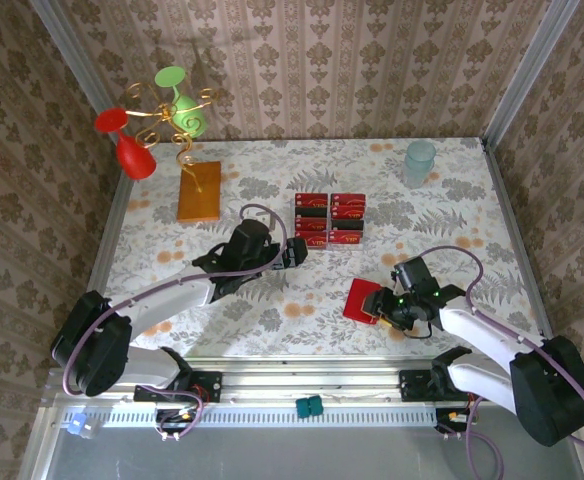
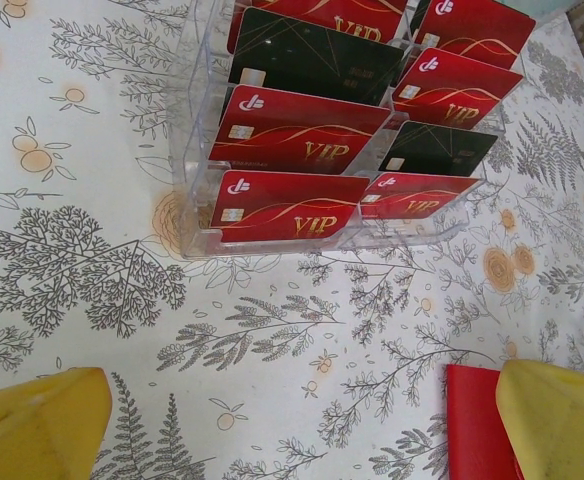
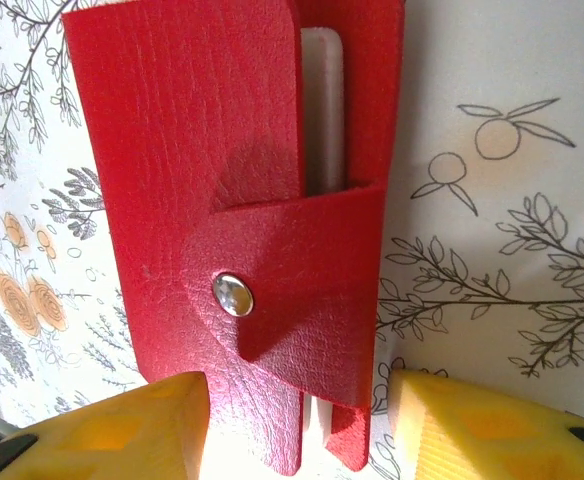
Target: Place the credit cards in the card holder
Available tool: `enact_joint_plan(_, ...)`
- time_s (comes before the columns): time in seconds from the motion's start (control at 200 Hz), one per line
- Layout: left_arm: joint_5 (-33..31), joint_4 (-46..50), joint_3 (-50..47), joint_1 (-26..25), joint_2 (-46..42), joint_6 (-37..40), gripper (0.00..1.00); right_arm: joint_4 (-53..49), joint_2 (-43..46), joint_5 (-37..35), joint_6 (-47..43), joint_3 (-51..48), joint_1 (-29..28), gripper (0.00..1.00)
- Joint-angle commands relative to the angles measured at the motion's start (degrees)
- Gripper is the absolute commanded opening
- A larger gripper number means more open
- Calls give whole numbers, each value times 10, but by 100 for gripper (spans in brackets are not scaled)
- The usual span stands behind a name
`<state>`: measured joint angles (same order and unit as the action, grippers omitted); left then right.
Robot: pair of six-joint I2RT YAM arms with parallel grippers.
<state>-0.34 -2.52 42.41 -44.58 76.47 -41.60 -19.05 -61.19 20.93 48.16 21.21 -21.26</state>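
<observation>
Several red and dark credit cards [image 1: 330,220] stand in a clear tiered rack [image 2: 187,200] at the table's middle; in the left wrist view the front card [image 2: 292,205] reads VIP. My left gripper [image 1: 297,250] hovers just left of the rack, open and empty [image 2: 302,405]. The red card holder [image 1: 362,298] lies flat at the front right, snapped closed, with a pale pocket edge showing [image 3: 242,200]. My right gripper [image 1: 384,305] straddles its near end [image 3: 297,410], open, with a slim gap beside the right finger [image 3: 472,430]. The holder's corner [image 2: 477,425] also appears in the left wrist view.
An orange-brown slab [image 1: 199,190] lies at the back left, beside a gold stand holding a red goblet [image 1: 135,155] and a green one [image 1: 185,115]. A pale blue cup [image 1: 419,162] stands at the back right. Patterned walls close in three sides.
</observation>
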Motion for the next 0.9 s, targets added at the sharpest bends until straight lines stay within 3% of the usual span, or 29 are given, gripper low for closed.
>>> enact_joint_plan(0.0,-10,3,17,-4,5,5,100,43,-10,23,15,-19,-1,52)
enact_joint_plan(0.265,-12,4,17,-6,9,9,100,86,-12,23,30,-28,-2,46)
enact_joint_plan(0.41,-11,6,18,-9,14,9,100,114,-9,21,51,-34,-1,35)
enact_joint_plan(0.495,-12,4,19,-10,16,7,100,120,-6,19,56,-32,-2,23)
enact_joint_plan(0.595,-13,3,20,-12,19,7,100,121,-4,17,55,-28,-1,0)
enact_joint_plan(0.895,8,25,29,6,4,9,100,124,18,78,54,30,-2,0)
